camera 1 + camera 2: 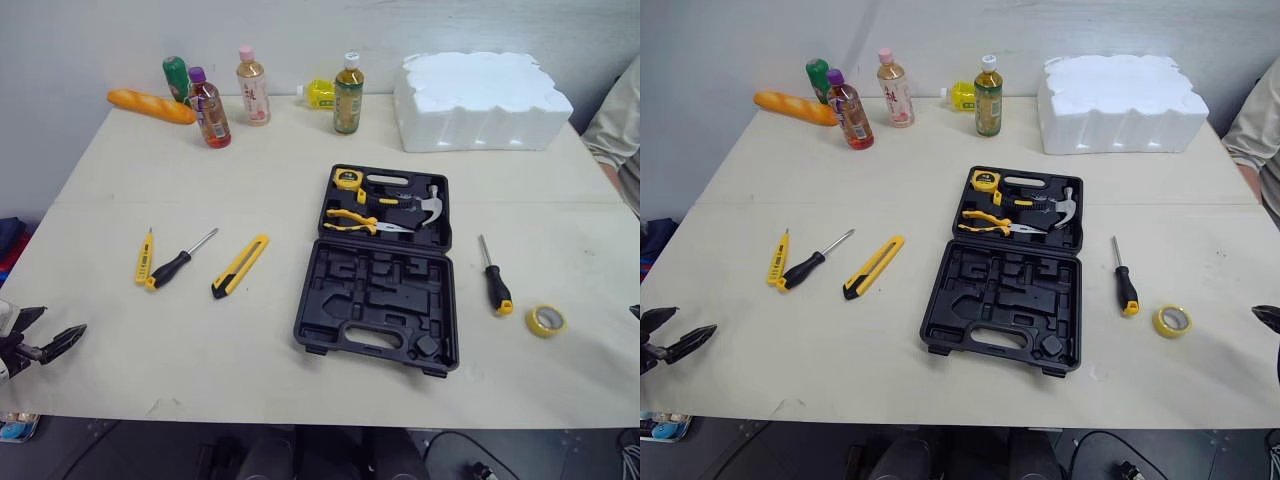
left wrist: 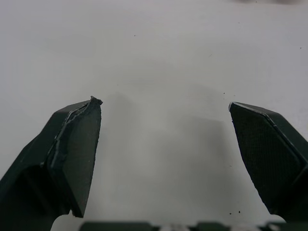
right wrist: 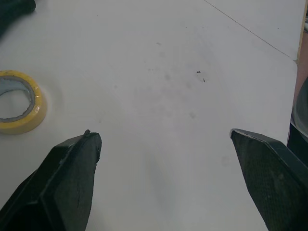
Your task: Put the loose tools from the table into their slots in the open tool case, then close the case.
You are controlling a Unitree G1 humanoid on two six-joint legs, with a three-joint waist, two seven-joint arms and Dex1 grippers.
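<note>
**End effectors.** The left end effector (image 2: 163, 103) hangs low over the near left corner of the pale desk (image 1: 200, 350), fingers spread wide and empty. The right end effector (image 3: 161, 132) is at the near right edge, also wide and empty, close to the roll of yellow tape (image 1: 546, 320).

**Roll of yellow tape.** It lies flat, right of the case. It is probably light and slightly yielding. Grip across the outer ring, or put one finger in the core.

**Black moulded plastic tool case (image 1: 340, 290).** It lies open flat at the desk centre.
- The near half has empty slots.
- The far half holds a yellow tape measure (image 1: 347, 178), yellow-handled pliers (image 1: 355, 220) and a steel claw hammer (image 1: 430, 203).
- The shell looks rigid, so the near half should fold over as one piece.

**Black-handled screwdriver with a yellow collar (image 1: 494, 278).** It lies between the case and the tape, shaft pointing far. It looks stiff, light and liable to roll. Grip across mid-handle.

**Left group.** These tools lie well left of the case.
- Yellow and black utility knife (image 1: 240, 266): flat and low, with smooth plastic that may slip. Grip across its narrow width at mid-body.
- Black-handled, steel-shafted screwdriver (image 1: 178, 262): grip at the handle.
- Slim yellow tester screwdriver (image 1: 144, 257): it lies just beside that screwdriver's handle, so finger clearance is tight.

**Far edge.** Drink bottles (image 1: 254, 90), a bread loaf (image 1: 150, 106) and a white foam block (image 1: 480, 100) are not part of the task.
</note>
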